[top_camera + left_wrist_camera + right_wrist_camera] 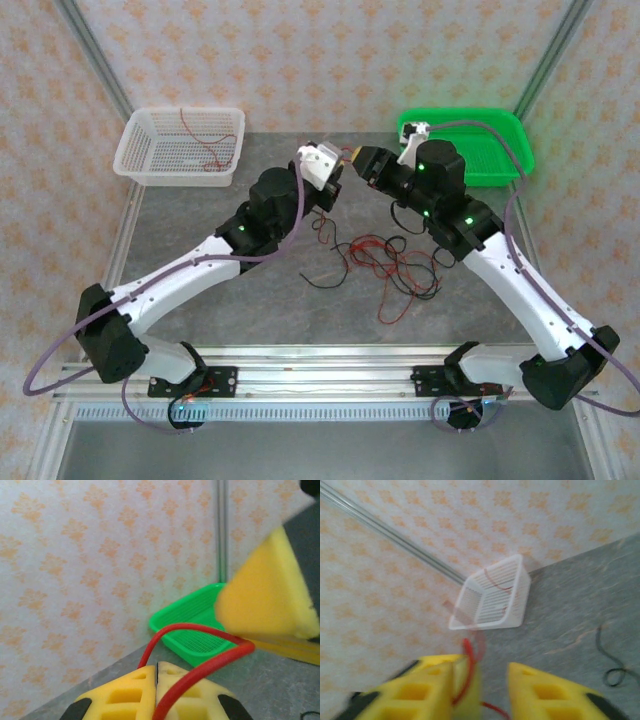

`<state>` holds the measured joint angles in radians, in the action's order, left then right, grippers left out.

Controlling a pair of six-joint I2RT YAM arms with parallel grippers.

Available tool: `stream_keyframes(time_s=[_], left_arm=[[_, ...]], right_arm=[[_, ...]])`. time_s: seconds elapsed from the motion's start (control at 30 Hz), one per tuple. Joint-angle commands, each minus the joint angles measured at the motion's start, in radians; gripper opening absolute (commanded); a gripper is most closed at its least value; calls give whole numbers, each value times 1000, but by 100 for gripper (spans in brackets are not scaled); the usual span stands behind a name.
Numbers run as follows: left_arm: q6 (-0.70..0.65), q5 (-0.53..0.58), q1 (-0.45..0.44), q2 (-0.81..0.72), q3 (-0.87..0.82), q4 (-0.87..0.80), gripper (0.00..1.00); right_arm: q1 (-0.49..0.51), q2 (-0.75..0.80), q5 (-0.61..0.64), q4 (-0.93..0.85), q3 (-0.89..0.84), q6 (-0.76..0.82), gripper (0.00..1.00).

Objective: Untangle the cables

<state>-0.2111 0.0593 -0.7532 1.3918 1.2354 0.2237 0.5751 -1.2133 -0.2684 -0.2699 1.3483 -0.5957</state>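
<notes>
The left gripper, at the bottom centre of its wrist view, is clenched on a red cable. The right gripper stands released, fingers apart. The other cables lie snarled on the table, centre-right in the top view.

**user1:** left gripper has its yellow pads squeezed flat together, zero gap. left arm and right arm both reach forward, wrists angled inward.

**user2:** yep, and the right gripper sits nose to nose, just beyond those fingertips, jaws apart with an obvious gap.
</notes>
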Motion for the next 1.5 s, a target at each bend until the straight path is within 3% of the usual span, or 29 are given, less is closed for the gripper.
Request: stream_keyframes(time_s=[0.0,0.2,0.33,0.5,0.77,1.0,1.47], left_arm=[[32,109,1,-49,62,-89,0],[104,212,82,-57,115,-176,0],[190,189,211,-50,150,-218,0],[224,143,363,-5,227,-239,0],[193,159,563,173,406,-220,0],[137,227,691,407,690,-253,0],[156,210,850,799,890,-146,0]], right_arm=[[-3,27,90,-20,-26,21,49],[-3,78,135,-23,-80,46,71],[-3,115,147,-25,-119,76,82],[-3,158,145,-30,-173,116,89],[-3,176,99,-5,-252,158,90],[-3,163,81,18,-330,204,90],[-3,-29,56,80,-356,226,89]])
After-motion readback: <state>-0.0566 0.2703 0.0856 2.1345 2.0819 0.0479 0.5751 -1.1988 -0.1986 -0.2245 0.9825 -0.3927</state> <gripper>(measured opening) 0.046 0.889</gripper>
